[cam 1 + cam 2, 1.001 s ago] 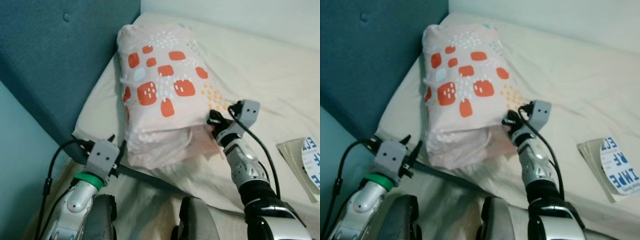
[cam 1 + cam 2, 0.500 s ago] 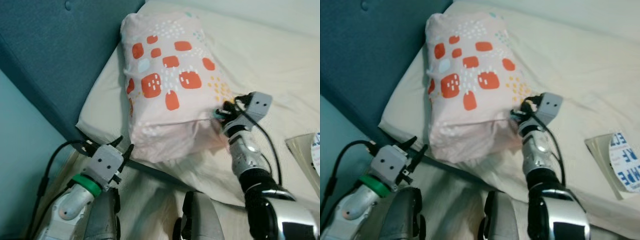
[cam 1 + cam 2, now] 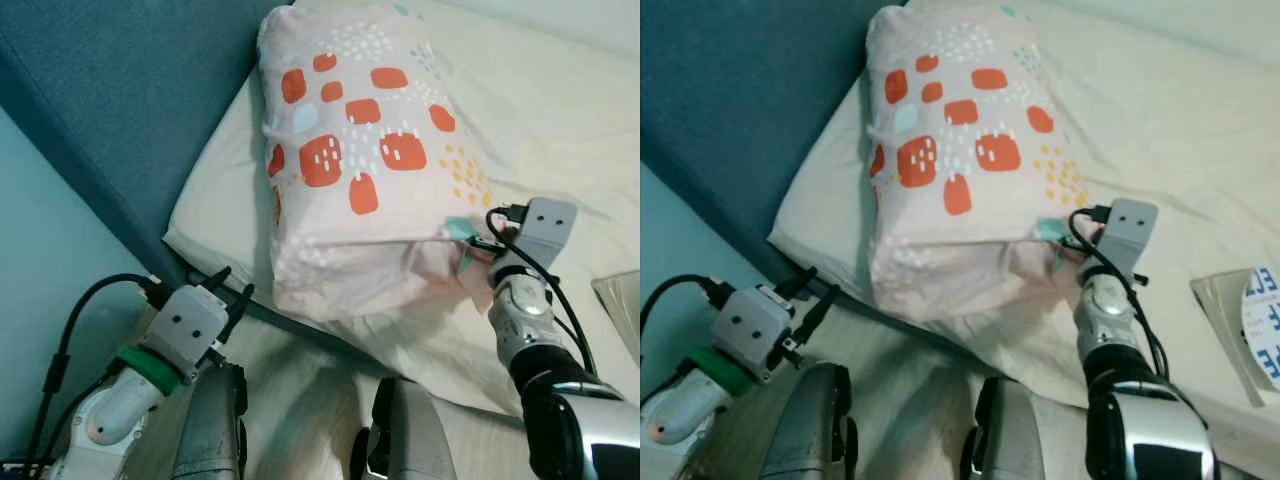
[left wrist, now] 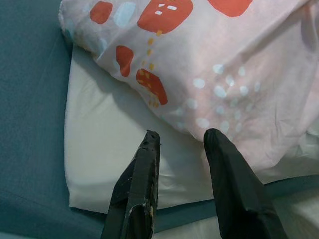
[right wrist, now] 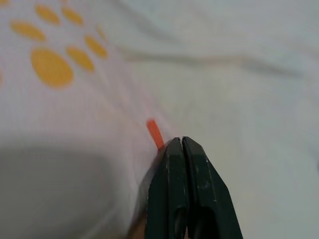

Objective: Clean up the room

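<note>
A pink pillow with orange blocks and small dots lies on the white bed sheet, one end against the headboard. My right gripper is at the pillow's near right corner. In the right wrist view its fingers are pressed together on the pillowcase edge beside a small orange tag. My left gripper hovers open off the mattress corner, just short of the pillow's near left end. Its two fingers stand apart over the white mattress with nothing between them.
A dark blue padded headboard runs along the left of the bed, with a teal wall below it. A book with blue print lies on the sheet at the right edge. My own grey legs are at the bottom.
The whole view has shifted, so the pillow sits higher and further right. The right gripper has stayed on the pillow's near right corner, where a teal patch now shows. The left gripper is still open.
</note>
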`<state>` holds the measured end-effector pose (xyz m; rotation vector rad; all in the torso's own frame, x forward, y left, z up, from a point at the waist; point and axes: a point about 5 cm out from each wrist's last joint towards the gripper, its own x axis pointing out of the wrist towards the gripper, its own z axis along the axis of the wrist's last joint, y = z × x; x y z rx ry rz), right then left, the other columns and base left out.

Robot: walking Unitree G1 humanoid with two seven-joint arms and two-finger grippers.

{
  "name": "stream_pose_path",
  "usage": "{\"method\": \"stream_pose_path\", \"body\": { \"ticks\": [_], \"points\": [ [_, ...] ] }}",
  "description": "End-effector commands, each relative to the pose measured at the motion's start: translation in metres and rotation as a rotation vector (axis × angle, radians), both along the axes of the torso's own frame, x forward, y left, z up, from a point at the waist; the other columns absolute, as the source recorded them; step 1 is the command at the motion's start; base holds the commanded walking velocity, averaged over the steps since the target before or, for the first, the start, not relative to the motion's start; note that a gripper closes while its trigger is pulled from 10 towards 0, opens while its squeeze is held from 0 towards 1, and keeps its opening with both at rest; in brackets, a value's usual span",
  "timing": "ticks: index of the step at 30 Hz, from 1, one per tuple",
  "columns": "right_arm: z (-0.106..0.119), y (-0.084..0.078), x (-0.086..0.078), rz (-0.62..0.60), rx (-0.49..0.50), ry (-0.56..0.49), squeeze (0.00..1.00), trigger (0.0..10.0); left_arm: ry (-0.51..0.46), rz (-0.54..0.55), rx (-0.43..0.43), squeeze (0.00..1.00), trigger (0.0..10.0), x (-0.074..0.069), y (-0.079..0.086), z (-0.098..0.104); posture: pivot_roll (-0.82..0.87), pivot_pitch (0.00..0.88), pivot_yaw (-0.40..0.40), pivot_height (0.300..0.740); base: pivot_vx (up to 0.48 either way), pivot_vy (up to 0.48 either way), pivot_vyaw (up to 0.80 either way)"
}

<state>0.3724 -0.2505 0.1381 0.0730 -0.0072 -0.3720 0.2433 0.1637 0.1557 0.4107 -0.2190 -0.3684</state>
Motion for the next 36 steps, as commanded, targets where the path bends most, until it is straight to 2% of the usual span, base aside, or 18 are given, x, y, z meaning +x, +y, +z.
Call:
{"method": "stream_pose_path", "body": {
  "ticks": [1,2,3,5,6,8,9,10,12,14,16,19,21,25,27,30,33,36],
  "points": [
    [-0.026,0.029,-0.002,0.159,0.161,0.06,0.0,0.0,0.028,-0.004,-0.005,0.0,10.0,-0.004,0.001,-0.003,0.25,0.324,0.017,0.602,0.0,0.0,0.0],
    [-0.026,0.029,-0.002,0.159,0.161,0.06,0.0,0.0,0.028,-0.004,-0.005,0.0,10.0,-0.004,0.001,-0.003,0.25,0.324,0.017,0.602,0.0,0.0,0.0],
    [-0.034,0.047,-0.002,0.244,0.226,0.071,0.0,0.0,0.028,-0.002,-0.002,0.0,10.0,-0.004,0.002,-0.003,0.25,0.321,0.017,0.602,0.0,0.0,0.0],
    [-0.041,0.066,-0.003,0.314,0.262,0.083,0.0,0.0,0.029,-0.001,0.0,0.0,10.0,-0.004,0.003,-0.003,0.25,0.316,0.017,0.602,0.0,0.0,0.0],
    [-0.041,0.066,-0.003,0.314,0.262,0.083,0.0,0.0,0.029,-0.001,0.0,0.0,10.0,-0.004,0.003,-0.003,0.25,0.316,0.017,0.602,0.0,0.0,0.0],
    [-0.048,0.089,-0.005,0.373,0.302,0.097,0.0,0.0,0.029,0.002,0.004,0.0,10.0,-0.003,0.005,-0.002,0.25,0.311,0.015,0.602,0.0,0.0,0.0],
    [-0.048,0.089,-0.005,0.373,0.302,0.097,0.0,0.0,0.029,0.002,0.004,0.0,10.0,-0.003,0.005,-0.002,0.25,0.311,0.015,0.602,0.0,0.0,0.0],
    [-0.052,0.103,-0.007,0.404,0.338,0.102,0.0,0.0,0.028,0.007,0.004,0.0,10.0,-0.002,0.006,-0.001,0.25,0.309,0.015,0.602,0.0,0.0,0.0],
    [-0.054,0.112,-0.008,0.423,0.361,0.106,0.0,0.0,0.027,0.011,0.003,0.0,10.0,-0.002,0.007,-0.001,0.25,0.309,0.015,0.602,0.0,0.0,0.0],
    [-0.052,0.147,-0.009,0.483,0.466,0.081,0.0,0.0,0.022,0.023,0.004,0.0,10.0,0.0,0.01,0.001,0.25,0.3,0.018,0.602,0.0,0.0,0.0],
    [-0.052,0.147,-0.009,0.483,0.466,0.081,0.0,0.0,0.022,0.023,0.004,0.0,10.0,0.0,0.01,0.001,0.25,0.3,0.018,0.602,0.0,0.0,0.0],
    [-0.034,0.201,-0.008,0.569,0.665,0.026,0.0,0.0,0.012,0.042,0.006,0.0,10.0,0.005,0.015,0.004,0.23,0.291,0.023,0.602,0.0,0.0,0.0],
    [-0.02,0.229,-0.009,0.621,0.774,-0.005,0.0,0.0,0.01,0.049,0.006,0.0,10.0,0.007,0.017,0.004,0.22,0.287,0.026,0.602,0.0,0.0,0.0],
    [0.003,0.268,-0.014,0.726,0.892,-0.046,0.0,0.0,0.012,0.053,0.008,0.0,10.0,0.009,0.018,0.003,0.21,0.287,0.024,0.602,0.0,0.0,0.0],
    [0.007,0.276,-0.016,0.754,0.912,-0.052,0.0,0.0,0.012,0.054,0.008,0.0,10.0,0.009,0.018,0.003,0.21,0.287,0.023,0.602,0.0,0.0,0.0],
    [0.007,0.287,-0.023,0.856,0.817,-0.051,0.0,0.0,0.014,0.058,0.007,0.0,10.0,0.011,0.017,0.001,0.21,0.281,0.018,0.602,0.0,0.0,0.0],
    [-0.011,0.273,-0.025,0.875,0.649,-0.006,0.0,0.0,0.02,0.054,0.008,0.0,10.0,0.012,0.014,-0.002,0.2,0.266,0.007,0.602,0.0,0.0,0.0],
    [-0.023,0.258,-0.025,0.873,0.58,0.013,0.0,0.0,0.025,0.044,0.008,0.0,10.0,0.013,0.01,-0.006,0.18,0.247,-0.002,0.602,0.0,0.0,0.0]
  ]
}}
